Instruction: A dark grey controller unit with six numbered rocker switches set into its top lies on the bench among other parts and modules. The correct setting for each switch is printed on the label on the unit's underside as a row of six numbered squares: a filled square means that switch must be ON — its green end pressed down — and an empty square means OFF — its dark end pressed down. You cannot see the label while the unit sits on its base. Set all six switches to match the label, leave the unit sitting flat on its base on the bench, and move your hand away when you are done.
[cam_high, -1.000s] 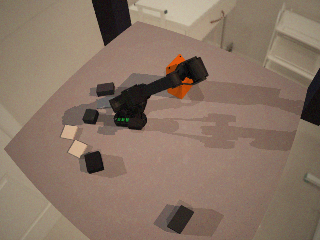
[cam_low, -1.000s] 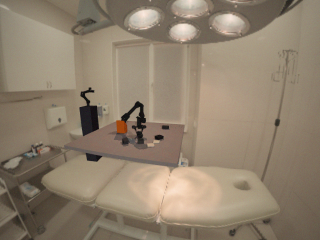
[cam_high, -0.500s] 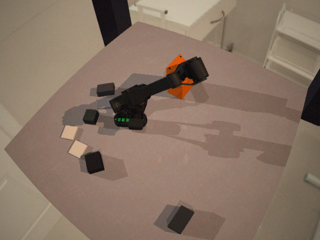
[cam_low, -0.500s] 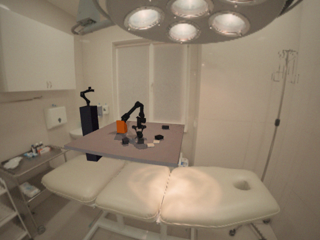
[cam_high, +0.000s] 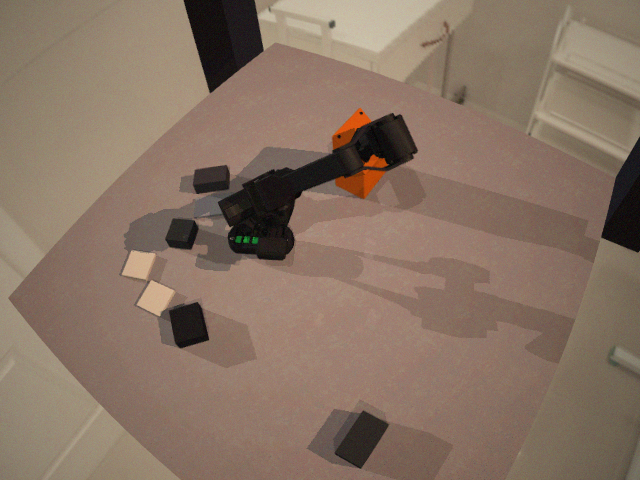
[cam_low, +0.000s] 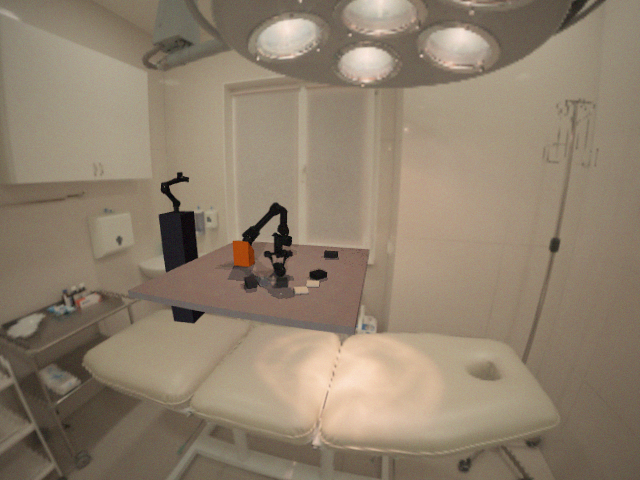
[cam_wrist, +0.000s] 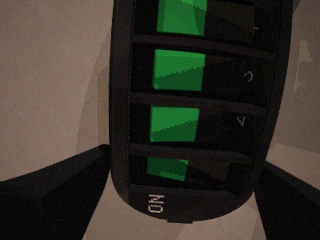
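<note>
The dark grey controller unit (cam_high: 247, 246) (cam_low: 279, 269) (cam_wrist: 200, 187) fills the wrist view with its top towards the camera. Several rocker switches (cam_wrist: 179, 70) show their green ends on the left, with numbers on the right and "ON" printed at the near end. My gripper (cam_high: 261, 238) (cam_low: 279, 264) (cam_wrist: 186, 162) is shut on the unit, one finger on each long side. The unit seems to hang a little above the bench (cam_high: 361, 310), with its shadow below it. The underside label is hidden.
Dark blocks lie at the back left (cam_high: 211, 178), left (cam_high: 181, 233), front left (cam_high: 188, 324) and front (cam_high: 361, 438). Two beige tiles (cam_high: 138, 264) (cam_high: 155, 297) lie at the left edge. The orange arm base (cam_high: 356, 180) stands behind, and a dark pillar (cam_high: 222, 36) at the far corner.
</note>
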